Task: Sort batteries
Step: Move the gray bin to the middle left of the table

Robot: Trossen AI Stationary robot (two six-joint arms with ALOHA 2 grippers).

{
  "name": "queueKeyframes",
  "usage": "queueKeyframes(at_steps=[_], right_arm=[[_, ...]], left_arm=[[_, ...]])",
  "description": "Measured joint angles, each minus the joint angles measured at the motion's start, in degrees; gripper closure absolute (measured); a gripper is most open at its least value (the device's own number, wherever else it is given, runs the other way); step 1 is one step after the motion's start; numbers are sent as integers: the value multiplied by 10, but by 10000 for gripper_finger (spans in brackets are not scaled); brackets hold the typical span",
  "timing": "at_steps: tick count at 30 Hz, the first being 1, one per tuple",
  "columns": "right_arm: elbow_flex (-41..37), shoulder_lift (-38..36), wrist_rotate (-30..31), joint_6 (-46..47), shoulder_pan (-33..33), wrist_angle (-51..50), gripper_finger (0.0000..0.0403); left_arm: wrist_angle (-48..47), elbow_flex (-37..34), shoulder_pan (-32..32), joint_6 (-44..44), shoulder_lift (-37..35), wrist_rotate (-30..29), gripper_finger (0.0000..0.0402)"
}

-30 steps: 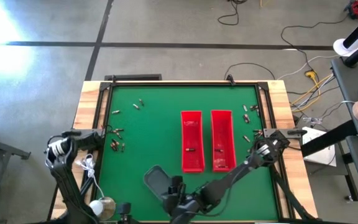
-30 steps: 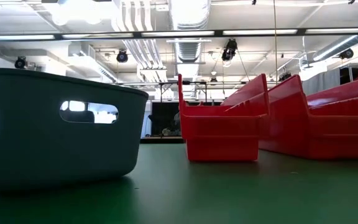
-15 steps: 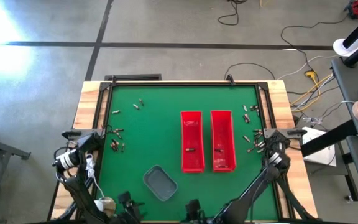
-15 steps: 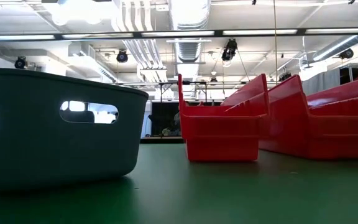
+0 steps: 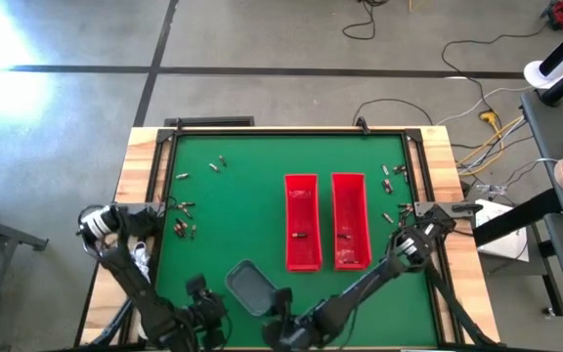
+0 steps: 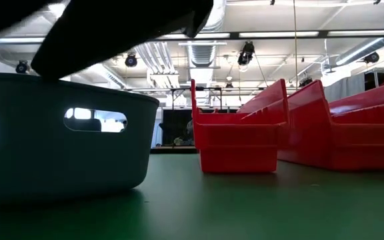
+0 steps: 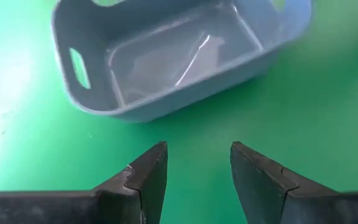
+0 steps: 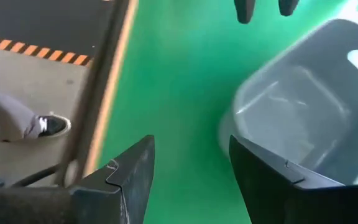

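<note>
Batteries [image 5: 186, 228] lie scattered – tiny, types unreadable; grey tray's [image 7: 166, 56] far end cut off.

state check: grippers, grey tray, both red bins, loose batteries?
Left gripper: open, empty, near the grey tray.
Right gripper: open, empty, beside the tray.
Grey tray: upright, empty.
Left red bin: upright, holds a battery.
Right red bin: upright, holds batteries.
Batteries: most loose along the mat's edges.
</note>
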Motion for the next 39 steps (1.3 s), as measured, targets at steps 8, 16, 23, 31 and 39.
queueKeyframes(at_steps=[8, 16, 23, 31, 39], right_arm=[[-1, 17, -99, -12, -25, 13, 202], [-2, 27, -4, -66, -62, 99, 202], [-2, 7, -23, -61, -76, 87, 202], [-2, -10, -24, -61, -43, 64, 202], [-7, -4, -25, -51, -25, 61, 202]], left_arm=[[169, -170, 11, 1, -83, -5, 246], [92, -202, 40, -11, -126, -55, 246], [-60, -143, 10, -58, -191, -49, 246], [-76, -142, -22, -108, -160, -109, 246], [-36, -244, 49, -166, -162, -15, 246]])
